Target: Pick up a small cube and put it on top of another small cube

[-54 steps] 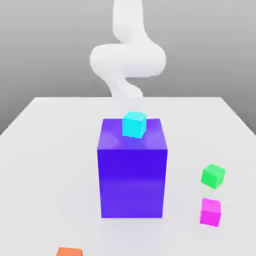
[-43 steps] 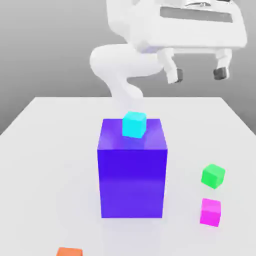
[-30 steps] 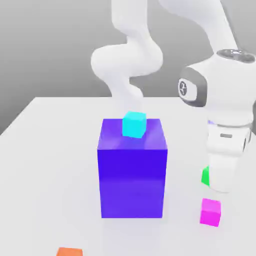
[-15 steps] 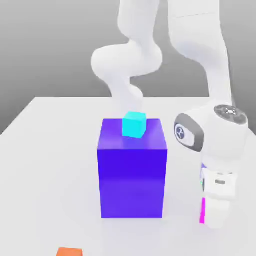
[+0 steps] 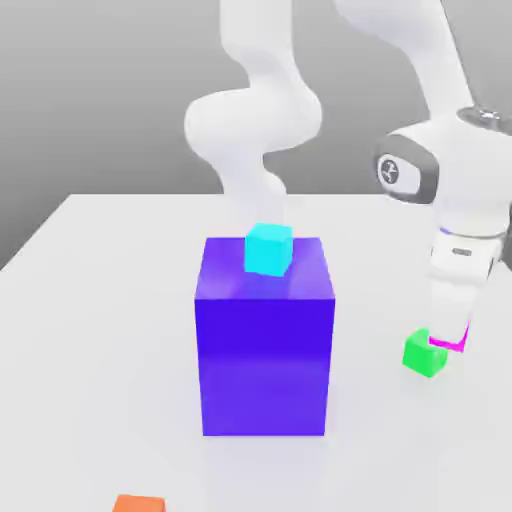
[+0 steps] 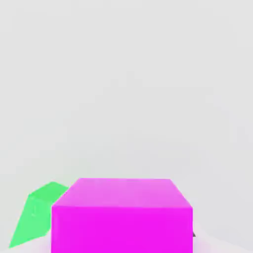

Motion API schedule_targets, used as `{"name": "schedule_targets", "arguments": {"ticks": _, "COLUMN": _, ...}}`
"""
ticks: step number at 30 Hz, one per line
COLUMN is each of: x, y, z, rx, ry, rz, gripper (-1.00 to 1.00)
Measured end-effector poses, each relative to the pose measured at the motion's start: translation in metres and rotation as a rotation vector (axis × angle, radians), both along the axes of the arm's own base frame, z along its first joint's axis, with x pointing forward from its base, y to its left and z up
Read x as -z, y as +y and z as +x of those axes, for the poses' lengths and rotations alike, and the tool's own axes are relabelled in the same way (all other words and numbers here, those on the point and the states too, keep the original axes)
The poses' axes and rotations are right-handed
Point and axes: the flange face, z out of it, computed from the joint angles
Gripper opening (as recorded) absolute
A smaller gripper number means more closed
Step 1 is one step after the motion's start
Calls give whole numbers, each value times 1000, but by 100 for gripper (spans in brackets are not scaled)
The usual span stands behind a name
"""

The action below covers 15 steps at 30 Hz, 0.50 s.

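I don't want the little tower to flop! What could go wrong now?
The end effector holds the magenta cube beside the green cube, not squarely over it. Let go off-centre, it would probably slide off. Both cubes are small, so there is little room for error. Coming down, the magenta cube might also nudge the green one away.

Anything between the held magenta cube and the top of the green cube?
Nothing visible. The gripper is shut on the magenta cube, which hangs just above and to the exterior view's right of the green cube. The blue block with its cyan cube stands well aside.
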Motion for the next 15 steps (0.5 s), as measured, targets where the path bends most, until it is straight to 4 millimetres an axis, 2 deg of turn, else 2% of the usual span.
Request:
{"name": "schedule_targets", "arguments": {"ticks": 5, "x": -7, "y": 1, "z": -38, "rx": 134, "ry": -20, "rz": -32, "gripper": -100}}
{"name": "schedule_targets", "arguments": {"ticks": 12, "x": 48, "y": 0, "z": -41, "rx": 157, "ry": -27, "rz": -38, "gripper": -100}}
{"name": "schedule_targets", "arguments": {"ticks": 13, "x": 54, "y": 0, "z": -43, "rx": 155, "ry": -26, "rz": -38, "gripper": 100}}
{"name": "schedule_targets", "arguments": {"ticks": 15, "x": 54, "y": 0, "z": -43, "rx": 155, "ry": -26, "rz": -38, "gripper": 100}}
